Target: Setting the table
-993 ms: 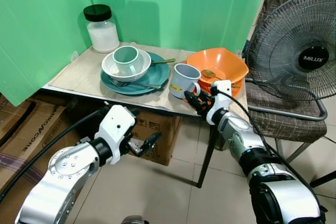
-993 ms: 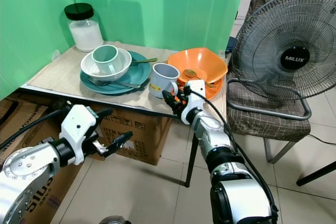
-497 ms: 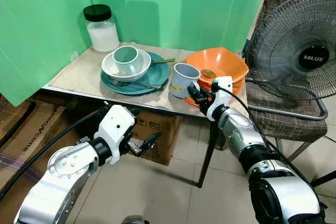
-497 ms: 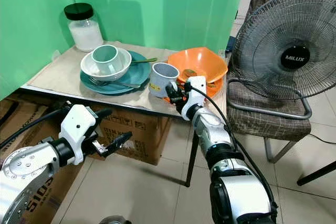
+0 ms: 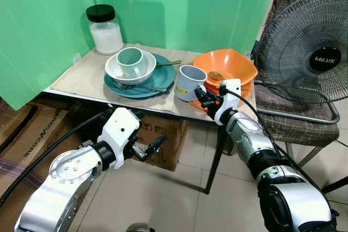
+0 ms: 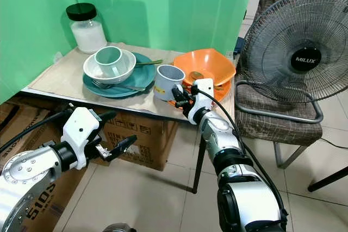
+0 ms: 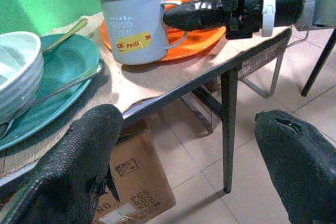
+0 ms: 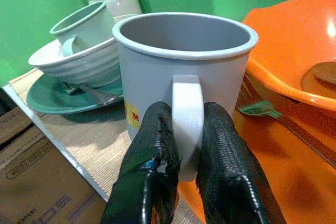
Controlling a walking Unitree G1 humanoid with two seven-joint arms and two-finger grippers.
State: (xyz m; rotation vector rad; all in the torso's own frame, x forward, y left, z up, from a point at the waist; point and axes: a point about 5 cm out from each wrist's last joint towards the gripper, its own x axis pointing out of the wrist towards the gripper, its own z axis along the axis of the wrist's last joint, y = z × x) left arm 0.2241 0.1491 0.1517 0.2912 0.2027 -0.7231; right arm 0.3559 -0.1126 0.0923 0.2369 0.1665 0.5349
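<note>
- The grey mug (image 5: 190,82) stood upright near the front edge of the table (image 5: 92,77), between the teal plate (image 5: 161,80) on its left and the orange bowl (image 5: 225,66) on its right, touching or just beside the orange plate (image 7: 202,38) under that bowl.
- Your right gripper (image 8: 184,145) was at the mug's handle (image 8: 187,114), which faced the robot. The two black fingers (image 8: 155,153) were closed onto the handle, one on each flat side.
- Your left gripper (image 5: 149,149) hung in front of the table edge, well apart from the dishes, with its fingers spread wide and holding nothing.
- Handling, as a judgement: the mug looked like enamelled metal, so rigid, light and empty. Its smooth finish would likely slip in the pads, and a hold on the handle alone would let the body swing or tilt.
- Grip point, as a judgement: the middle of the handle loop was the correct place. A firm pinch there would keep the mug upright during a lift.
- Clearance: the orange plate and a fork (image 8: 262,109) lay just right of the mug, so a straight upward lift would best avoid dragging them.
- The white bowl (image 5: 130,69) holding a green cup (image 5: 130,59), and the jar (image 5: 106,30) at the far left, were well apart from the gripper.
</note>
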